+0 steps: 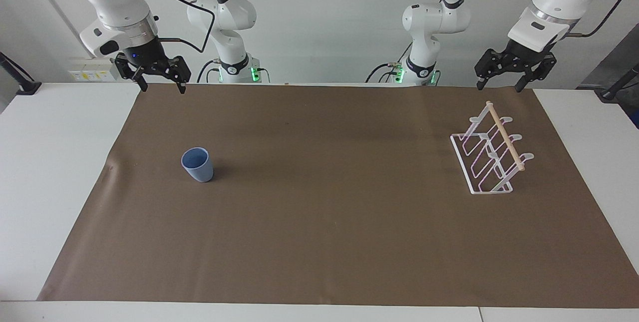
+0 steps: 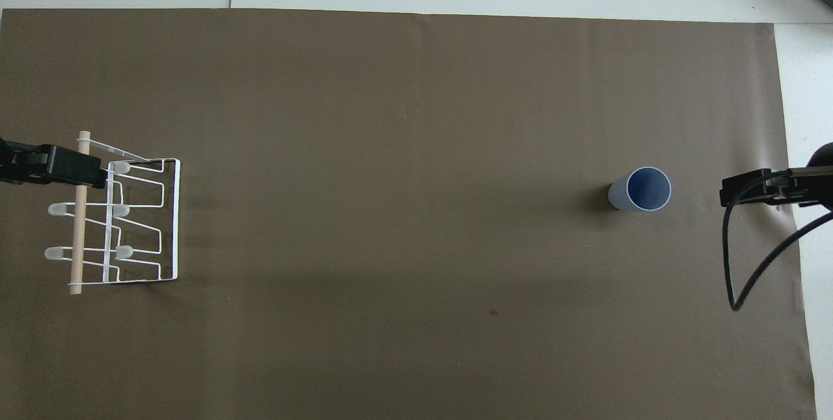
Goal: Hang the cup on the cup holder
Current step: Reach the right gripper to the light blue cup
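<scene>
The light blue cup (image 1: 197,164) (image 2: 641,189) stands upright, mouth up, on the brown mat toward the right arm's end of the table. At the left arm's end stands the white wire cup holder (image 1: 491,152) (image 2: 140,218) with a wooden dowel across its top and nothing on its prongs. My right gripper (image 1: 163,89) hangs open and empty high over the right arm's end of the mat, well apart from the cup. Close to the holder's dowel end, my left gripper (image 1: 499,88) also hangs open and empty high above the mat.
A brown mat (image 1: 319,242) covers most of the white table (image 1: 55,162). A black cable (image 2: 748,277) loops down from the right arm's wrist. Only the cup and the holder stand on the mat.
</scene>
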`<state>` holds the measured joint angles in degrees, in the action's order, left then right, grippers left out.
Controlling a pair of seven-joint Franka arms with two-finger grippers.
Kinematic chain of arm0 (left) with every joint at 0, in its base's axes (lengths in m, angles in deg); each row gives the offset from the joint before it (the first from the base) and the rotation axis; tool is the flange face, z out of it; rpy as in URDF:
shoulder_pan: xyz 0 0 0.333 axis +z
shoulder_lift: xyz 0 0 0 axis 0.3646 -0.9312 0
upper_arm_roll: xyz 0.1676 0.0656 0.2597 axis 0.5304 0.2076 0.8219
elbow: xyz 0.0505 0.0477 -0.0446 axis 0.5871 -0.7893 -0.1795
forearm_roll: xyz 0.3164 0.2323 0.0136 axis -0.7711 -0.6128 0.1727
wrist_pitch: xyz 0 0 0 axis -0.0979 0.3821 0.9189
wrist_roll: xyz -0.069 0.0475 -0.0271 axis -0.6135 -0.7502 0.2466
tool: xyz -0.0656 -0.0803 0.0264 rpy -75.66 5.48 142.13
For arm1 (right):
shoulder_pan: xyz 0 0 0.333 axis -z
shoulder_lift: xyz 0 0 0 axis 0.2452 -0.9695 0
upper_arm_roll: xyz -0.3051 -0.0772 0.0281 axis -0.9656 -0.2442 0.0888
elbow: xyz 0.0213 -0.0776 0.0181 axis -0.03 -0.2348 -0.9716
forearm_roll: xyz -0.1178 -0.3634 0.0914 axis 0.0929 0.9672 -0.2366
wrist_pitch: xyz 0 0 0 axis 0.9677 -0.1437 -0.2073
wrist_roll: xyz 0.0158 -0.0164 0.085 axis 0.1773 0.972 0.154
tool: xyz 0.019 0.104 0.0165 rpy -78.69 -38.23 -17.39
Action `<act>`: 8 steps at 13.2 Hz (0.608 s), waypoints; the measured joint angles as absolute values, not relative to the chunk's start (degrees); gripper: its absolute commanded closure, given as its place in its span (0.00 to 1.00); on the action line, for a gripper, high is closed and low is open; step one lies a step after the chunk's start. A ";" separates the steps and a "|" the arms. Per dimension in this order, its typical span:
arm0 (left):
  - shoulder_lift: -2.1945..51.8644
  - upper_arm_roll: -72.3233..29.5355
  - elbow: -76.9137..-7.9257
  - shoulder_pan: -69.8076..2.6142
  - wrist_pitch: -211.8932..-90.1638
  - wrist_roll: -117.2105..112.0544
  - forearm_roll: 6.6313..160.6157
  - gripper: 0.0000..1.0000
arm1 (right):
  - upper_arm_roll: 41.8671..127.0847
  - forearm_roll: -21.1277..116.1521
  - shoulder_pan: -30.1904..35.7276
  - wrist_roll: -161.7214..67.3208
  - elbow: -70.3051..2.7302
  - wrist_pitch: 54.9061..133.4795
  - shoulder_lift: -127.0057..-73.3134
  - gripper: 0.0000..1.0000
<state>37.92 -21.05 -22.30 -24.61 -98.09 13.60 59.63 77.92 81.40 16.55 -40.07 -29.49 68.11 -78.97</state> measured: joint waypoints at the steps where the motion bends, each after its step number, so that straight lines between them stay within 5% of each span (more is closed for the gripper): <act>1: 37.92 -21.05 -22.30 -24.61 -98.09 13.60 59.63 0.00 | 77.89 81.39 17.44 -42.01 -30.68 69.77 -78.84 0.00; 8: 37.92 -21.05 -22.30 -24.61 -98.09 13.60 59.63 0.00 | 77.96 81.23 19.00 -45.22 -43.94 90.38 -80.65 0.00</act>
<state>37.92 -21.05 -22.30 -24.61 -98.09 13.60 59.63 77.96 81.23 19.00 -45.22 -43.94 90.38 -80.65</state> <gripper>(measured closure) 0.000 0.000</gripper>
